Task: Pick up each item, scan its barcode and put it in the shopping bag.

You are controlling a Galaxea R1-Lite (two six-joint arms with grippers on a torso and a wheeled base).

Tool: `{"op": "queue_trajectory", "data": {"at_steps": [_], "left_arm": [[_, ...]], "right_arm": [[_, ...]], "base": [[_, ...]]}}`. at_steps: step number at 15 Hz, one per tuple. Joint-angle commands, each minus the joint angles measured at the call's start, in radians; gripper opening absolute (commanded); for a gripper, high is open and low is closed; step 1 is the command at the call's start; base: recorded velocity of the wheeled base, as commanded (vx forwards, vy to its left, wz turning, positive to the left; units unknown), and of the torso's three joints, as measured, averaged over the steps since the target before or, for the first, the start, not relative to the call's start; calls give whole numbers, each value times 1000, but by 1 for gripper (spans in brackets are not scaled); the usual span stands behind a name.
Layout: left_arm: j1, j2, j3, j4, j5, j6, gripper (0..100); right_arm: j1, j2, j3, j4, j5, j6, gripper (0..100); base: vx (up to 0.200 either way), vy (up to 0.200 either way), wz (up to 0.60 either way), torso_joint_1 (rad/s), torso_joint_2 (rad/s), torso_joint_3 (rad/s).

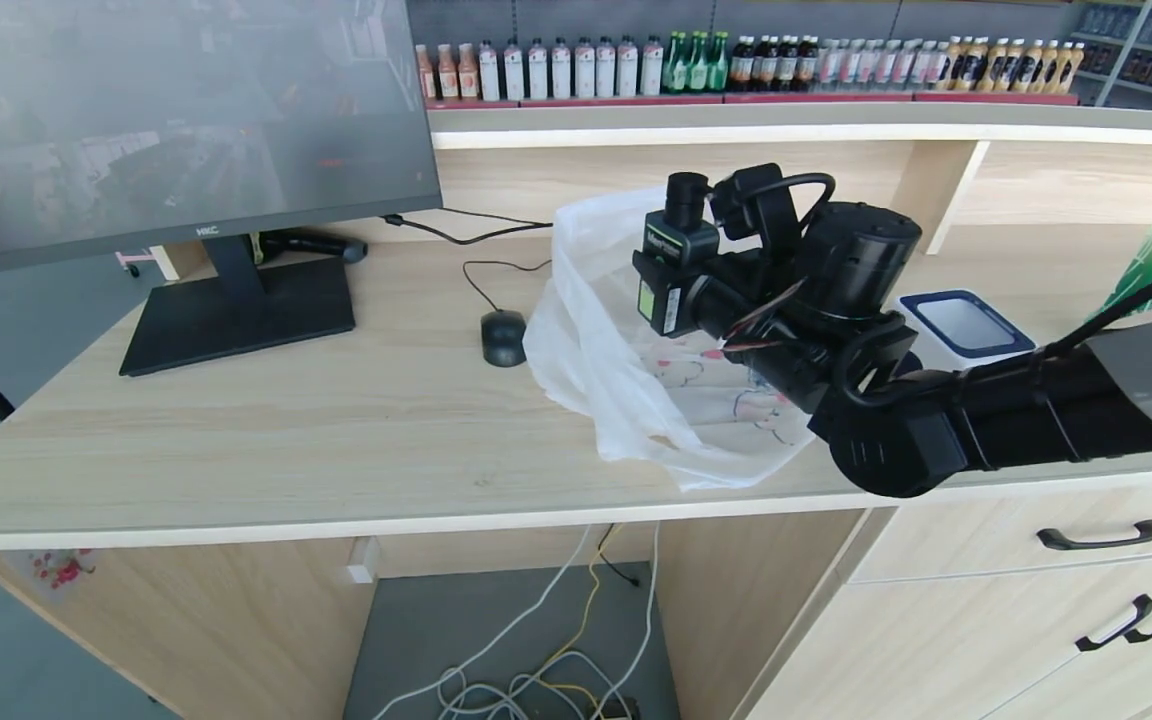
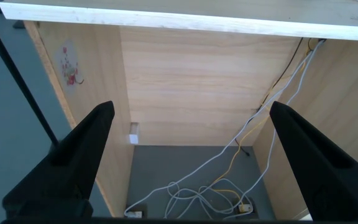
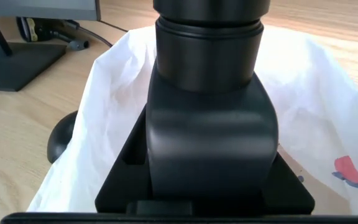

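Shopping bag [image 1: 616, 370], white plastic printed with pink and blue drawings too small to read, sits on the wooden counter [image 1: 336, 420] beside a mouse [image 1: 503, 337]. Right arm [image 1: 866, 300] hangs over the bag's mouth; it holds a black object. Left gripper [image 2: 190, 112] hangs wide open and empty below the counter's edge, above floor cables [image 2: 216, 186].

Worktop [image 1: 286, 430]: pale wood.
Shopping bag [image 1: 606, 340]: white, crumpled, lying on it.
Mouse [image 1: 503, 337]: just left of the bag.
Monitor stand [image 1: 236, 315]: farther left.
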Motion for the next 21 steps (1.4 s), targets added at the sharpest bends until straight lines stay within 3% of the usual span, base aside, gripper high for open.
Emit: {"op": "queue_trajectory", "data": {"at_steps": [1,21], "left_arm": [[0,0,0,0,0,0,100],[0,0,0,0,0,0,100]], "right_arm": [[0,38,-27,0,0,-1,0],[2,135,-27,-67,0,3,0]], "base": [[0,0,0,0,0,0],[0,0,0,0,0,0]]}}
